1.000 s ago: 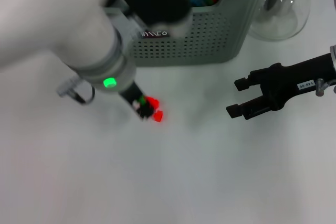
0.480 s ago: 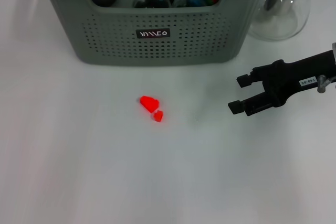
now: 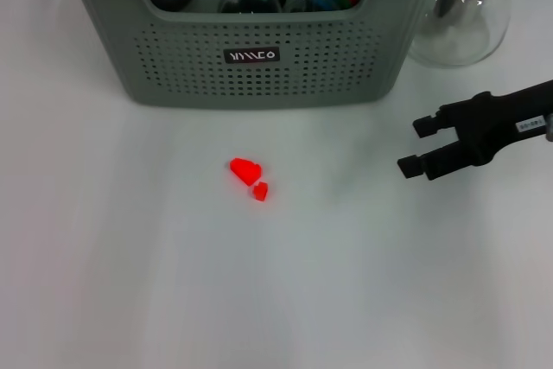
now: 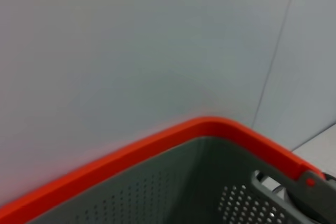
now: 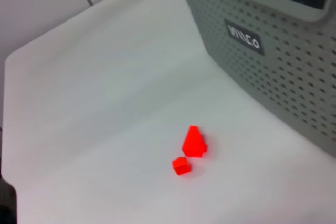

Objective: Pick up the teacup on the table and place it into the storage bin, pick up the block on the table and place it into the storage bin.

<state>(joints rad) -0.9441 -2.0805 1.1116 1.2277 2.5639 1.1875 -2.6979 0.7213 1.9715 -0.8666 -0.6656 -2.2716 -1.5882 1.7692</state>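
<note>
Red blocks on worktop; storage bin behind.
Right end effector (image 3: 415, 146) open, empty, well right of larger red block (image 3: 244, 169); smaller red block (image 3: 260, 191) touching; storage bin (image 3: 259, 75) beyond; best approached low, jaws straddling one block only.

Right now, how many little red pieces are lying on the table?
2: a bigger red piece and a smaller one beside it, both before the basket. More could be hidden inside it.

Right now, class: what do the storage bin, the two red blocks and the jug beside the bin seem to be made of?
Storage bin: likely matte grey-green moulded plastic, given its punched holes and rolled rim. Red blocks: opaque, bright, sharp-edged; probably plastic, possibly painted wood. Jug: clear and glossy, apparently glass, though clear plastic is possible.
</note>
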